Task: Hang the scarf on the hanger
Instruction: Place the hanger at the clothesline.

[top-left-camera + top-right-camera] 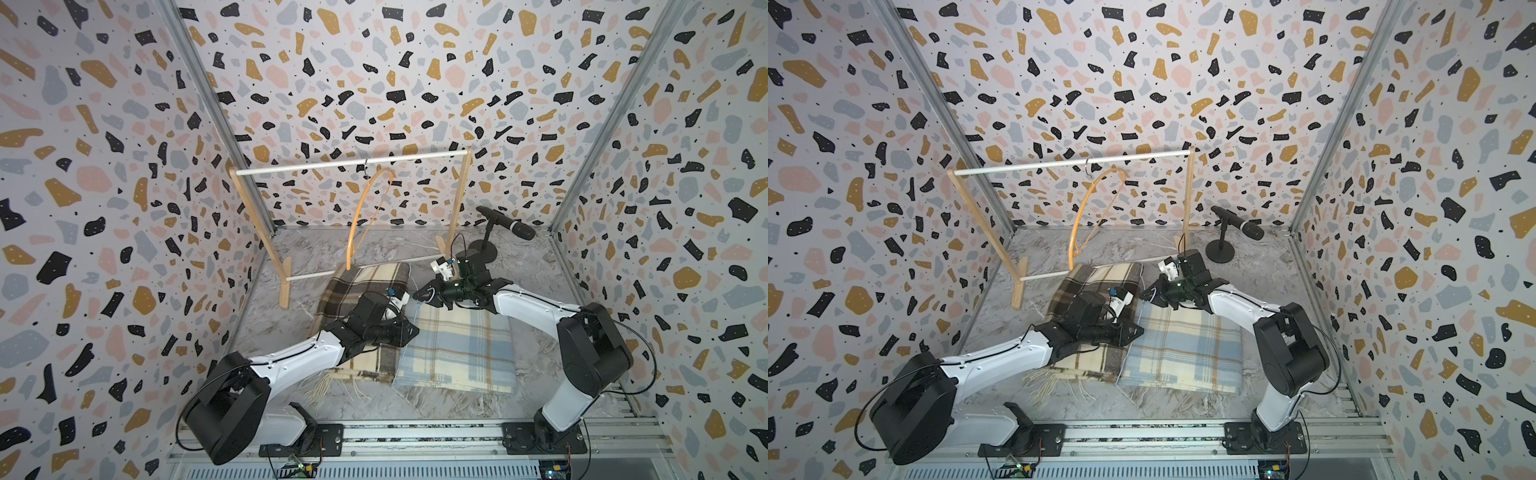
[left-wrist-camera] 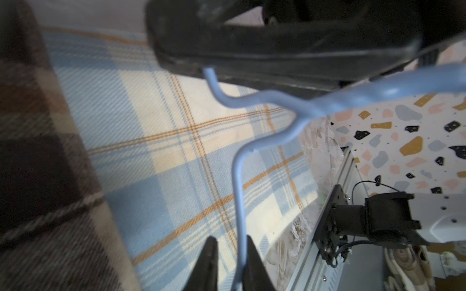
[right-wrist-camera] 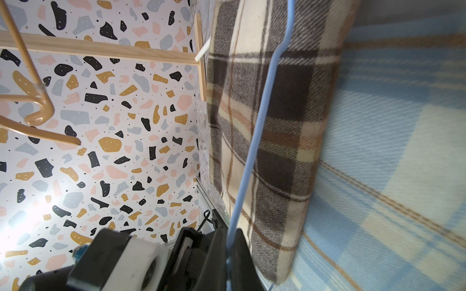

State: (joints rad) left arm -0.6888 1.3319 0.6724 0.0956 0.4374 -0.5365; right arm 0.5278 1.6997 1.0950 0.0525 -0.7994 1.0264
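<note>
Three sides closed by terrazzo-print walls, with a marble-look surface below. Across mid-frame in both top views, a wooden clothes rack with a white top rod, feet on the surface. In from lower left the left arm, in from lower right the right arm, wrists close together near frame centre.

Two folded scarves flat on the surface, side by side, long edges touching. Just right of centre in the lower half, the blue plaid scarf, on no hanger. Left of it, the brown plaid scarf, reaching up to the rack's lower rod and partly hidden under the left arm. Fringe of both trailing toward the bottom edge.

Hooked on the top rod, the orange hanger, tilted and bare. Right of the rack's right post, a microphone on a round stand.

Off the rack, the blue hanger: thin wire, over the seam between the two scarves, spanning from one gripper to the other.

At frame centre, the right gripper, jaws clamped on one end of the wire. Just below it, the left gripper, jaws set narrow round the wire. One finger touching it, a sliver of gap at the other. Cannot tell whether the grip is firm.
</note>
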